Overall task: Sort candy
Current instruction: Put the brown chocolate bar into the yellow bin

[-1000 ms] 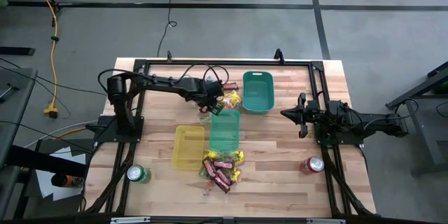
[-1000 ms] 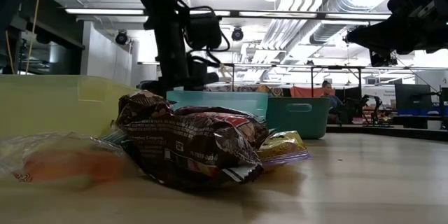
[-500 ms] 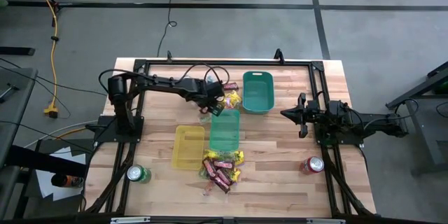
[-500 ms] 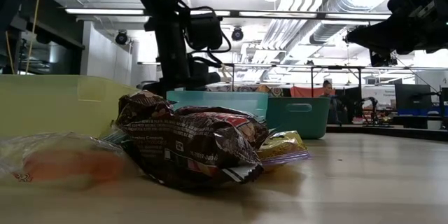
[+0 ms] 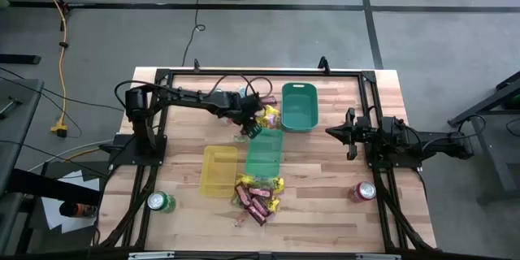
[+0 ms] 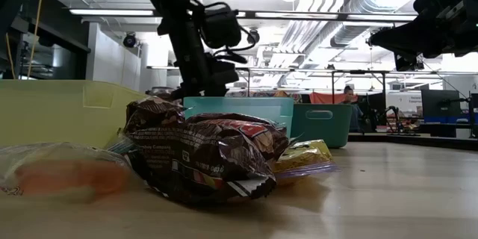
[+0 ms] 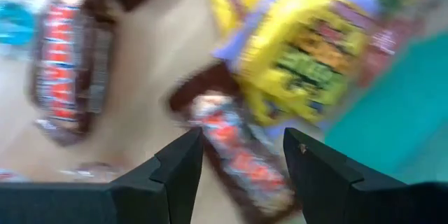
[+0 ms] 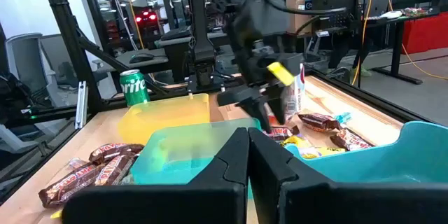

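Two teal trays point(image 5: 297, 106), one yellow tray point(image 5: 218, 170), two cans point(image 5: 361, 192). Left tool point(image 7: 241, 155), released, straddles a red-brown bar point(image 7: 241, 162) lying diagonally; right tool point(image 8: 246, 155) is clenched.

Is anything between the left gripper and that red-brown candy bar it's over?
Nothing visible does. The left gripper is open right above the red-brown bar, with no other wrapper across it; a yellow packet lies just beside.

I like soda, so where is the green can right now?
The green can stands near the table's front left corner in the high view, just left of the yellow tray, on the left arm's side.
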`<action>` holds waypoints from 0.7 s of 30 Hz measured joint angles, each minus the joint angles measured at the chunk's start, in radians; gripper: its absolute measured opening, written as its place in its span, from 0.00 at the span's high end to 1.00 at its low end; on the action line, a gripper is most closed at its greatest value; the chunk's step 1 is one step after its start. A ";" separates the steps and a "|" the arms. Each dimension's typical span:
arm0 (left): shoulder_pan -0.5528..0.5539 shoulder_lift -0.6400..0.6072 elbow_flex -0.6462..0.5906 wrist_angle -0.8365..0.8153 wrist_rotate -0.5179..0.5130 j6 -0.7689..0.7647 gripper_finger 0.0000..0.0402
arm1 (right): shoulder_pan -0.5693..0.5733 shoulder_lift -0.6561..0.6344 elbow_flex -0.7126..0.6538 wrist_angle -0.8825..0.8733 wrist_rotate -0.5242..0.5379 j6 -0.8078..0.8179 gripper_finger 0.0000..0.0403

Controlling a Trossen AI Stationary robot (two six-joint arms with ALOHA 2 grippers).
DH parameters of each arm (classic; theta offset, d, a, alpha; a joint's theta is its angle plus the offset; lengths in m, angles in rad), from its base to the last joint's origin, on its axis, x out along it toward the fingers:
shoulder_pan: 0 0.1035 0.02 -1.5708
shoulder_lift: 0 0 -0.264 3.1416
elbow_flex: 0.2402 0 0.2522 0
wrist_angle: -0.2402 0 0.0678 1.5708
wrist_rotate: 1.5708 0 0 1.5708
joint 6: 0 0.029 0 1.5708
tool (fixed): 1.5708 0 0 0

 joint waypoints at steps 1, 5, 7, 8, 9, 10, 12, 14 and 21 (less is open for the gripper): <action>0.014 0.000 0.000 -0.005 0.003 0.000 0.54 | 0.000 0.000 0.000 0.000 0.000 0.000 1.00; 0.064 0.000 0.000 -0.056 0.026 0.014 0.54 | 0.000 0.000 0.000 0.000 0.000 0.000 1.00; 0.086 0.000 0.000 -0.084 0.023 0.016 0.54 | 0.000 0.000 0.000 0.000 0.000 0.000 1.00; 0.095 0.000 0.000 -0.091 0.023 0.015 0.54 | 0.000 0.000 0.000 0.000 0.000 0.000 1.00; 0.103 0.000 0.000 -0.094 0.023 0.007 0.54 | 0.000 0.000 0.000 0.000 0.000 0.000 1.00; 0.108 0.000 0.000 -0.095 0.025 -0.004 0.54 | 0.000 0.000 0.000 0.000 0.000 0.000 1.00; 0.115 0.000 0.000 -0.087 0.044 -0.011 0.54 | 0.000 0.000 0.000 0.000 0.000 0.000 1.00; 0.114 0.000 0.000 -0.078 0.081 -0.019 0.54 | 0.000 0.000 0.000 0.000 0.000 0.000 1.00; 0.089 0.000 0.000 -0.054 0.111 -0.093 0.54 | 0.000 0.000 0.000 0.000 0.000 0.000 1.00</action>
